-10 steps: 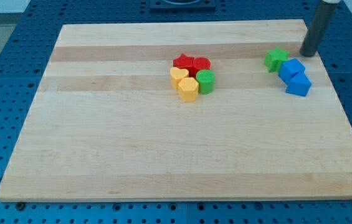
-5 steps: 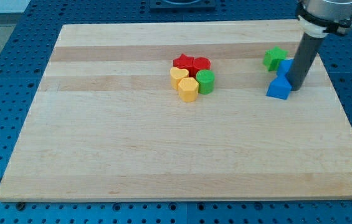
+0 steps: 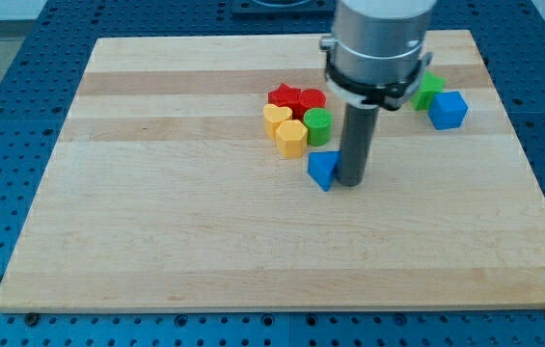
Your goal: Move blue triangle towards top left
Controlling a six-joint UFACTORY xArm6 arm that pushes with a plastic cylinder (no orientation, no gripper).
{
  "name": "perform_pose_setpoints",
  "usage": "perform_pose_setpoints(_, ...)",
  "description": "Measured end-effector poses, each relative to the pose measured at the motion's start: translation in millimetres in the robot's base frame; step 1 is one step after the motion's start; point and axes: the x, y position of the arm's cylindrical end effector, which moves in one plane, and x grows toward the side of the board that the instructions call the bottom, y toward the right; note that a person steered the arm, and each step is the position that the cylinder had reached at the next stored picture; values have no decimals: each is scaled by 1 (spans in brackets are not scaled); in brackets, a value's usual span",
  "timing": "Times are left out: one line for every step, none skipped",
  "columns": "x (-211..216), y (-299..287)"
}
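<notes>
The blue triangle [image 3: 323, 170] lies near the board's middle, just below the central cluster of blocks. My tip [image 3: 351, 181] touches its right side. The rod and arm rise above it and hide part of the board behind. Right above the triangle sit a green cylinder [image 3: 318, 125], a yellow hexagon [image 3: 291, 139], a yellow heart [image 3: 275, 119], a red star [image 3: 285, 97] and another red block [image 3: 312, 98].
A blue cube [image 3: 448, 109] and a green star [image 3: 429, 91], partly hidden by the arm, sit at the view's upper right. The wooden board [image 3: 156, 212] lies on a blue perforated table.
My tip has swept left and down across the board, pushing the blue triangle from the upper right to just below the central cluster. The blue cube stayed near the green star.
</notes>
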Motion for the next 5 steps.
perform_pose_setpoints(0,-21)
perform_pose_setpoints(0,-37)
perform_pose_setpoints(0,-61)
perform_pose_setpoints(-5,-72)
perform_pose_setpoints(-16,-81)
